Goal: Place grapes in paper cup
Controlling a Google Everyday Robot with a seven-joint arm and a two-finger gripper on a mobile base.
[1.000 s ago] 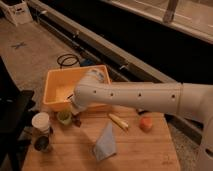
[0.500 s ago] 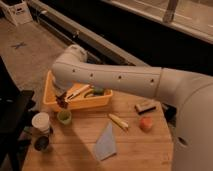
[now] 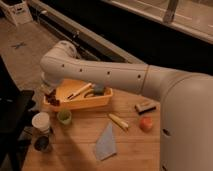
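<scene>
My gripper hangs from the white arm's wrist over the left end of the yellow tray. It is shut on the grapes, a small dark purple-brown bunch dangling at the tray's left corner. The paper cup, white with a wide rim, stands upright on the wooden table just below and left of the grapes. The grapes are above and slightly behind the cup, not in it.
A small green cup stands right of the paper cup and a dark metallic cup in front of it. A yellow stick, an orange fruit, a brown block and a blue cloth lie on the table. The tray holds utensils.
The arm has swung left across the tray, and the gripper with the grapes now sits at the tray's left end, closer to the paper cup.
</scene>
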